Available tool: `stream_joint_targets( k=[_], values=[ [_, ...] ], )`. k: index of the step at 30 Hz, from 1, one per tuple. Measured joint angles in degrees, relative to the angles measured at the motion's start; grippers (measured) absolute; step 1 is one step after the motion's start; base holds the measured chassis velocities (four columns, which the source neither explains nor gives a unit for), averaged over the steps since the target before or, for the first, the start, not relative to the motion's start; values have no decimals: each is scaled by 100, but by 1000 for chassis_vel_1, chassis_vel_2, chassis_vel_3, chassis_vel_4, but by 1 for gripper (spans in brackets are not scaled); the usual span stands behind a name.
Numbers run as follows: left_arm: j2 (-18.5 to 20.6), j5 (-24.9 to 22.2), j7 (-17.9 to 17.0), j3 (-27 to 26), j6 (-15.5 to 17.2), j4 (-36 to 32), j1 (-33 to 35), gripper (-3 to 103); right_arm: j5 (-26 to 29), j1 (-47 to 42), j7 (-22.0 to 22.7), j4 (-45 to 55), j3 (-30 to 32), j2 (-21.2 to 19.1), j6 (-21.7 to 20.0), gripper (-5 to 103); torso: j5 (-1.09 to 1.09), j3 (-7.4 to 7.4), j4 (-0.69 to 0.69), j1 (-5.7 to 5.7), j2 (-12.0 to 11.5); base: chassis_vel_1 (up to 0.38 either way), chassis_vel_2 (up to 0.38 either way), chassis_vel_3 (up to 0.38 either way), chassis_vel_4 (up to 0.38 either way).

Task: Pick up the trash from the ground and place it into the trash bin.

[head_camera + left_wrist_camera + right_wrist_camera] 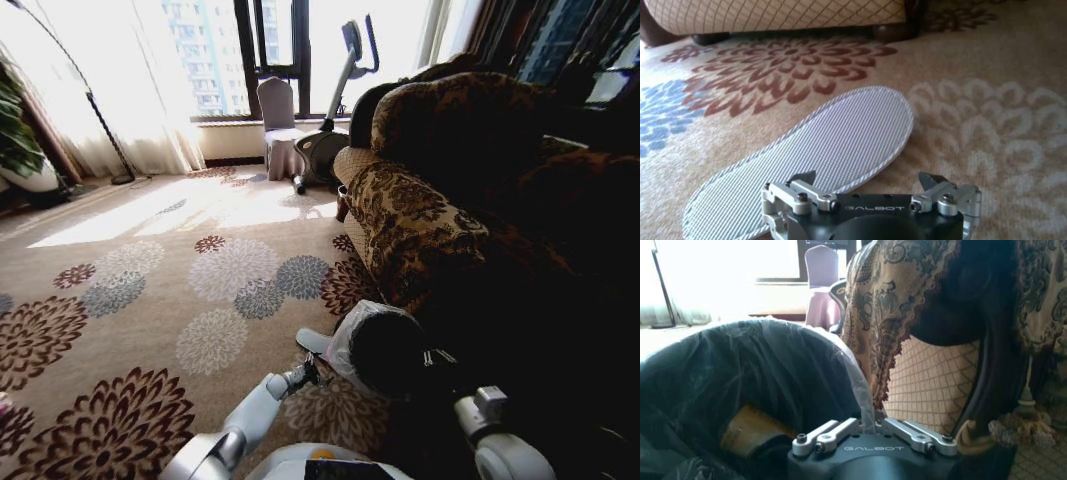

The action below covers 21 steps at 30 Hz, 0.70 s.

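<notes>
I have the trash bin (375, 345) just in front of the robot, on the flowered carpet (150, 290) at the foot of the patterned sofa (420, 220). It is a dark round bucket with a pale, translucent plastic bag (860, 385) folded over its rim.

My right gripper (874, 426) is pinched together on the rim of that bag, on the side nearest the sofa. Looking past it into the bin, I see an orange-yellow piece of trash (750, 432) lying low inside against the dark liner. What else sits under it I cannot tell; the bottom is in shadow.

My left gripper (870, 181) hangs low over the carpet just to the left of the bin, fingers (802, 178) apart and holding nothing. Right below and ahead of it lies the pale-blue slipper (820, 155), flat on the carpet with its ribbed sole up, its toe reaching toward the sofa's base.

Far across the room, by the bright window, stands a covered chair (278, 125) beside an exercise machine (335, 100).
</notes>
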Motion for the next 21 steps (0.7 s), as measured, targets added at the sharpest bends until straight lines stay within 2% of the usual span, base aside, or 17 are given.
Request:
stream_joint_targets(
  k=[5,9,11,13,16,18,20,21],
  values=[
    [-132,-37,-359,-11,257,176,-75,100,23,-17,18,40,0,-11,-22,1,-1,0,1,0,0,0,0,0,0],
    [-231,-55,-397,-25,370,273,-98,101,47,-17,27,45,8,-27,-32,1,-1,0,1,0,0,0,0,0,0],
    [-304,-64,-405,-64,444,398,-159,92,53,-25,32,58,22,-28,-33,1,1,0,2,0,0,0,0,0,0],
    [-336,-71,-408,-84,486,448,-186,92,54,-34,33,69,27,-27,-33,1,1,-1,2,0,0,0,0,0,0],
    [-421,-199,-446,-122,699,552,-264,75,68,-99,33,104,74,-22,-33,1,2,-1,3,-1,1,0,0,0,0],
    [-423,-212,-475,-125,742,554,-270,75,80,-112,33,110,87,-23,-33,1,-1,-1,3,-1,1,0,0,0,0],
    [-424,-227,-532,-132,819,519,-268,68,103,-117,33,113,95,-26,-32,1,-2,-1,2,-1,1,0,0,0,0],
    [-424,-227,-532,-132,819,519,-268,68,103,-117,33,113,95,-26,-32,1,-2,-1,2,-1,1,0,0,0,0]
  ],
)
